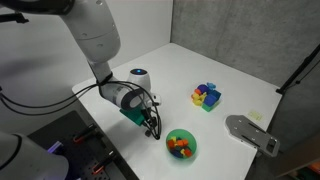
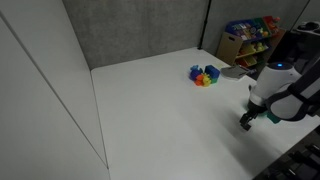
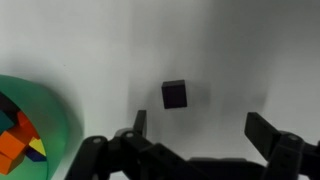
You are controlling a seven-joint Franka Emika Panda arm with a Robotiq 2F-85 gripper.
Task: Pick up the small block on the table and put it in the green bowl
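Observation:
The small block [image 3: 175, 94] is a tiny near-black cube lying on the white table; it shows in the wrist view, just ahead of my fingers. My gripper [image 3: 200, 128] is open and empty, its fingertips spread wider than the block, which lies nearer one finger. The green bowl [image 3: 35, 125] sits at the left edge of the wrist view and holds orange, red and dark pieces. In an exterior view the gripper [image 1: 151, 124] hangs low over the table just beside the green bowl [image 1: 181, 145]. The gripper also shows in the other exterior view [image 2: 246, 120].
A cluster of yellow, blue and purple blocks [image 1: 207, 96] sits further back on the table and shows in both exterior views [image 2: 205, 76]. A flat grey metal plate [image 1: 250, 132] lies near the table edge. A shelf of colourful packets [image 2: 250, 38] stands behind the table.

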